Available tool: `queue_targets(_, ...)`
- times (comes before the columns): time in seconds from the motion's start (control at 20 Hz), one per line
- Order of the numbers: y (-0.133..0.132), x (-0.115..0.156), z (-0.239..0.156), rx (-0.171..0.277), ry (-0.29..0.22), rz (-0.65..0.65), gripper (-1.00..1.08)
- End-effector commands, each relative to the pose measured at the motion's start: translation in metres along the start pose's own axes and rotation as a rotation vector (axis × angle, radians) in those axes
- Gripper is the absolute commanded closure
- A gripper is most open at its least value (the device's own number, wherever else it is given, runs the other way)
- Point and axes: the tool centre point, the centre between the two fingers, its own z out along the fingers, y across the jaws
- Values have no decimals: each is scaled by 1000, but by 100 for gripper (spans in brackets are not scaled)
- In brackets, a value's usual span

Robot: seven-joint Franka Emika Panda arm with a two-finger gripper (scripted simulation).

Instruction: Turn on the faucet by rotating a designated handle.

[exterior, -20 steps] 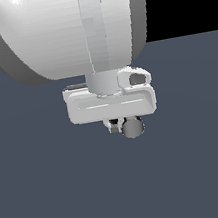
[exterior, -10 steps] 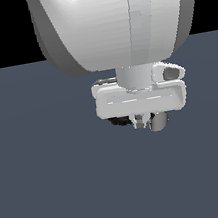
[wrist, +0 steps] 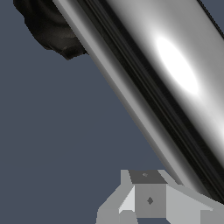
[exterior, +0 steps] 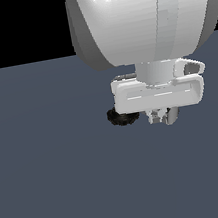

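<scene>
In the exterior view the faucet's black ridged base [exterior: 119,117] shows just to the left of my white gripper [exterior: 155,117]. The handle's silver-grey end [exterior: 172,115] pokes out right beside the fingertips, on the exterior view's right. My fingers sit close together with nothing between them, and they look pressed against the handle's side. In the wrist view the handle [wrist: 175,74] fills the frame as a shiny diagonal cylinder, with the black joint [wrist: 48,26] at its far end and one grey fingertip [wrist: 148,199] next to it. My arm hides the rest of the faucet.
A flat dark grey-blue floor [exterior: 54,191] spreads all around the faucet. The large white arm link [exterior: 141,19] fills the upper part of the exterior view on its right.
My arm and gripper have moved toward the exterior view's right, and the handle's silver end has shifted right with them. The black base has come into sight to the left of the hand.
</scene>
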Motion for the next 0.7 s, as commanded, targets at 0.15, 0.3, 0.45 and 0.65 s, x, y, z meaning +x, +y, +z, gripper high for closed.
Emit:
queue_targets(0.15,8,7,0,0,1,-1,108)
queue_targets(0.3,17,15,1,-1,0,1,108)
queue_targets(0.45,25,23,1,-1,-1,2,108)
queue_targets(0.65,36,34,1,-1,-2,4,108)
